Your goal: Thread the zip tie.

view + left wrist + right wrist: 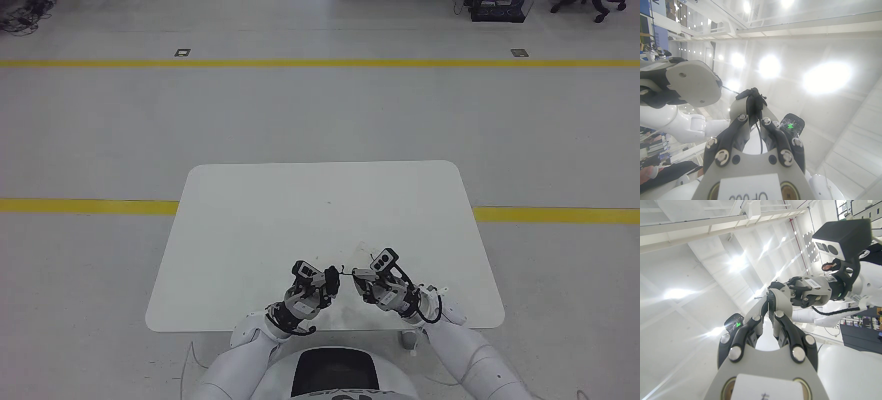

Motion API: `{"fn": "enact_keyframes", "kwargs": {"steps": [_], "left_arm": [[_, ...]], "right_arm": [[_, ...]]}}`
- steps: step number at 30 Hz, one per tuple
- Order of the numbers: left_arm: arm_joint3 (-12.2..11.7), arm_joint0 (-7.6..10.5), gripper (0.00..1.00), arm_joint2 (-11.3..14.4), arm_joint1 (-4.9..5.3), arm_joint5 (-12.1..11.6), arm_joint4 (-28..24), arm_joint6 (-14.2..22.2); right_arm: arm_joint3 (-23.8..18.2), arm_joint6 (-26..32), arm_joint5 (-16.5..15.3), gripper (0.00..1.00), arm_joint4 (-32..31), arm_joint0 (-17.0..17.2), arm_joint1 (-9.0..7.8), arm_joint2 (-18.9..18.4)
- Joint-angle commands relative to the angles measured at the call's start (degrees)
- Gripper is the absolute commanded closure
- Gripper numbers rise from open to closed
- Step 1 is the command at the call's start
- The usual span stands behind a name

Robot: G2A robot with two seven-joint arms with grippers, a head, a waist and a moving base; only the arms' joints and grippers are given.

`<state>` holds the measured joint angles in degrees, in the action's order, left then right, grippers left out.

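Top: over white table (pixel 300 200) near edge, left gripper (pixel 333 278) and right gripper (pixel 358 283) tip to tip, thin black tie (pixel 344 268) between, barely legible.
Left wrist: left gripper (pixel 753 98) clamped on tie (pixel 730 90), 1 strand reaching right gripper (pixel 719 84).
Right wrist: right gripper (pixel 767 303) pinched shut on tie (pixel 757 298), ribbed pads (pixel 771 309) hiding most.

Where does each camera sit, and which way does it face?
Top view: above the arms, looking down at the white table; left gripper and right gripper show.
Left wrist view: on the left wrist, facing up at ceiling lights; own gripper, shut on the zip tie.
Right wrist view: on the right wrist, facing up likewise; own gripper.
Shared: each wrist view shows the other arm's gripper.
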<state>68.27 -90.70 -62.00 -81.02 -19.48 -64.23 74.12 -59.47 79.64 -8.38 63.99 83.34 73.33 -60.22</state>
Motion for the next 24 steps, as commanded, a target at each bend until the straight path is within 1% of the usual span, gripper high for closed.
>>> {"fn": "enact_keyframes", "kwargs": {"steps": [1,24], "left_arm": [[0.0,0.0,1.0,0.0,0.0,0.0,0.0,0.0],[0.0,0.0,1.0,0.0,0.0,0.0,0.0,0.0]], "right_arm": [[0.04,0.0,-0.05,1.0,-0.08,0.0,0.01,-0.05],[1.08,-0.1,0.02,1.0,-0.6,-0.1,0.32,-0.52]]}}
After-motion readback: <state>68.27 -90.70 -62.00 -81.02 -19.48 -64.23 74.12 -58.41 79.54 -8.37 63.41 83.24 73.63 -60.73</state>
